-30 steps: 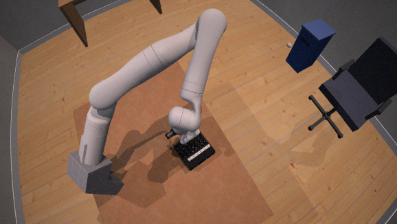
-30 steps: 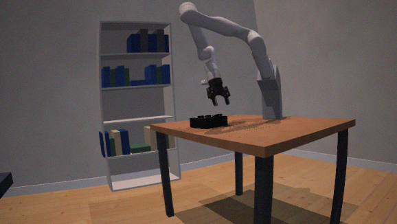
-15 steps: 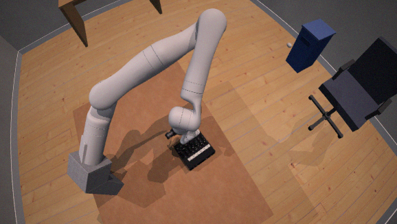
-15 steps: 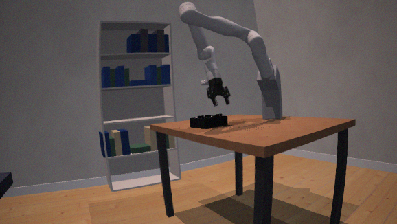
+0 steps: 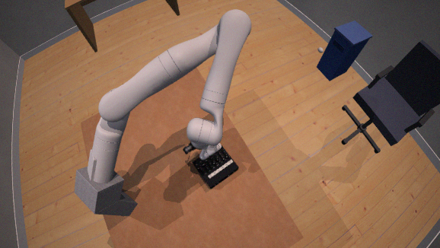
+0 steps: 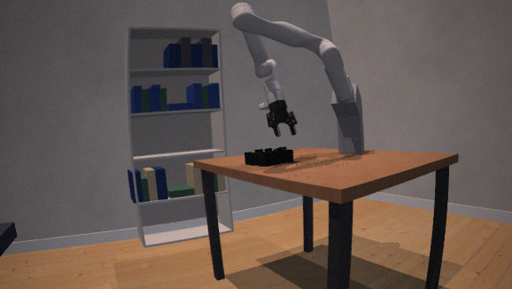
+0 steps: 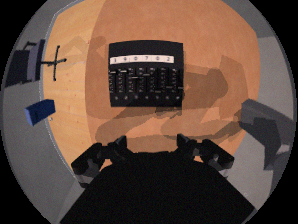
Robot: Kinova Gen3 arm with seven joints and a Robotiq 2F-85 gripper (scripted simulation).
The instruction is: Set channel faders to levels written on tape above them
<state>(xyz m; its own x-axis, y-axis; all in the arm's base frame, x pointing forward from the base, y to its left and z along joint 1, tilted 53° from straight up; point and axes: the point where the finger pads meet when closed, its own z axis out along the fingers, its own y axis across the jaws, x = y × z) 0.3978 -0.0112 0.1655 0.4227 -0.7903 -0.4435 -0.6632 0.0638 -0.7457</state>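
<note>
The black lighting desk point(image 5: 215, 166) stands on the wooden table, with a white tape strip along one long edge and a row of faders beside it. It also shows in the side view point(image 6: 268, 156) near the table's far left edge and in the wrist view point(image 7: 145, 74), tape strip at the top. The written levels and cap positions are small and hard to read. My gripper point(image 6: 282, 128) is open and empty. It hangs well above the desk, its fingers showing at the bottom of the wrist view.
The arm's grey base point(image 5: 100, 190) stands on the table beside the desk. A bookshelf point(image 6: 177, 133) is behind the table. An office chair point(image 5: 396, 103) and a blue bin point(image 5: 342, 49) stand on the floor away from the table.
</note>
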